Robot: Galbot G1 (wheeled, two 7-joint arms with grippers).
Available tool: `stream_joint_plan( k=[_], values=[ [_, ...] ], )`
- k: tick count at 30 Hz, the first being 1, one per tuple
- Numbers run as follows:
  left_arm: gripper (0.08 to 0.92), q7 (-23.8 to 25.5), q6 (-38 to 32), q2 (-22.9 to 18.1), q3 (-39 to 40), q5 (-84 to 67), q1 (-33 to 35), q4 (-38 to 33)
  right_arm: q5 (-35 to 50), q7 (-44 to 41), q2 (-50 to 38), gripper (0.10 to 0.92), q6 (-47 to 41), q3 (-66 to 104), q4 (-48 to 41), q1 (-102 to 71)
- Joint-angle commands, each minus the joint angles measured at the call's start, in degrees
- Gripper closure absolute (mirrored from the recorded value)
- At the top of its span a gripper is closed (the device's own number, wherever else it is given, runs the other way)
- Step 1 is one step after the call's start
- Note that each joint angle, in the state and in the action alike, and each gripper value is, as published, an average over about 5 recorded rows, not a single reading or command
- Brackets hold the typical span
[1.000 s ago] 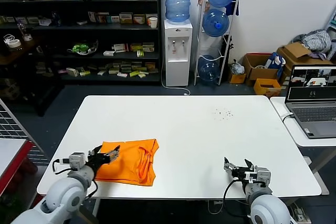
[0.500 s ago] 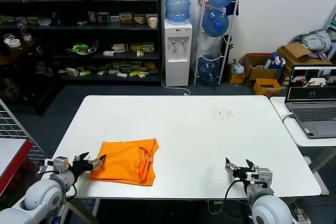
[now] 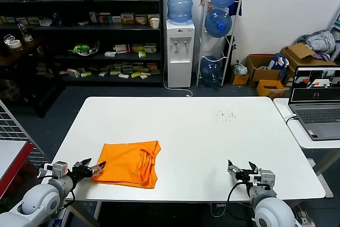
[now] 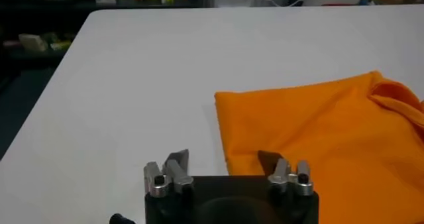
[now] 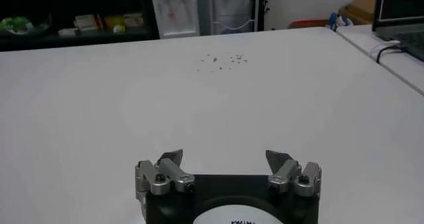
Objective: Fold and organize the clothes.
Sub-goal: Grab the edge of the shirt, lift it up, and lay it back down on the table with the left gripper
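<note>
The clothes are one bright orange T-shirt (image 3: pixel 129 163), folded into a rough rectangle on the white table (image 3: pixel 202 126) near its front left. In the left wrist view the T-shirt (image 4: pixel 331 132) covers only the right part of the area ahead of the jaws. My left gripper (image 3: pixel 92 168) hovers at the shirt's near left corner, open, one finger over the orange cloth and the other over bare table, holding nothing. My right gripper (image 3: pixel 240 169) rests open at the table's front right, far from the shirt, with nothing between its fingers (image 5: pixel 169 159).
A laptop (image 3: pixel 317 102) stands on a side table at the right. A few dark specks (image 3: pixel 227 114) dot the table's far right part. Shelves, a water dispenser (image 3: pixel 179 51) and cardboard boxes stand behind the table.
My left gripper pulled back off the shirt toward the table's front left edge, and now sits at the shirt's corner. The shirt and right arm stayed put.
</note>
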Motion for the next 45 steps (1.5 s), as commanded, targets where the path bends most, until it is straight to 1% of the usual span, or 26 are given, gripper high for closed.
stream_joint_plan(
  k=[1,14,18,21,24,27,29,32,34,37,42,45],
  values=[
    [0.338,0.88,0.19,-0.77,0.39,0.09,-0.48,0.88,0.02,0.10,-0.06,0.203,-0.02,0.07,0.04,0.01],
    [0.719,-0.01,0.26,-2.25,-0.21,-3.01,-0.22,-0.23,0.00,0.21,0.03,0.203,0.00,-0.10,-0.21,0.10],
    [0.831,-1.16,0.22,-3.27,-1.33,-3.96,0.33,-2.42,-0.07,0.20,0.15,0.203,0.06,-0.03,-0.31,0.03],
    [0.891,-3.25,0.30,-4.56,-2.87,-3.68,1.19,-6.21,-0.16,0.18,0.40,0.203,0.13,-0.01,-0.50,0.05],
    [0.902,-7.32,0.99,-6.82,-4.48,-3.43,2.43,-12.77,-0.32,0.13,0.81,0.203,0.21,-0.15,-0.87,0.12],
    [0.902,-12.18,2.37,-9.68,-4.31,-1.75,3.17,-18.81,-0.48,0.12,1.23,0.203,0.24,-0.56,-1.17,0.34],
    [0.902,-14.57,3.22,-11.49,-3.36,1.26,3.18,-21.04,-0.50,0.18,1.38,0.203,0.21,-0.77,-1.10,0.50],
    [0.902,-15.71,3.68,-12.56,-2.50,7.22,3.04,-21.46,-0.47,0.29,1.17,0.203,0.24,-0.68,-0.71,0.41],
    [0.902,-15.65,3.60,-11.75,-2.73,11.65,3.22,-20.66,-0.45,0.31,0.85,0.203,0.36,-0.37,-0.51,0.13],
    [0.902,-15.20,2.60,-9.26,-3.86,19.45,4.15,-18.82,-0.48,0.29,0.59,0.203,0.61,0.06,-0.50,-0.23],
    [0.902,-14.07,-2.61,-4.51,-6.94,30.62,6.78,-14.65,-0.68,0.28,1.11,0.203,0.85,-0.05,-0.71,-0.21],
    [0.902,-13.47,-4.98,-2.58,-9.80,33.12,8.24,-11.50,-0.85,0.26,1.61,0.203,0.89,-0.38,-0.78,-0.03]
  ],
)
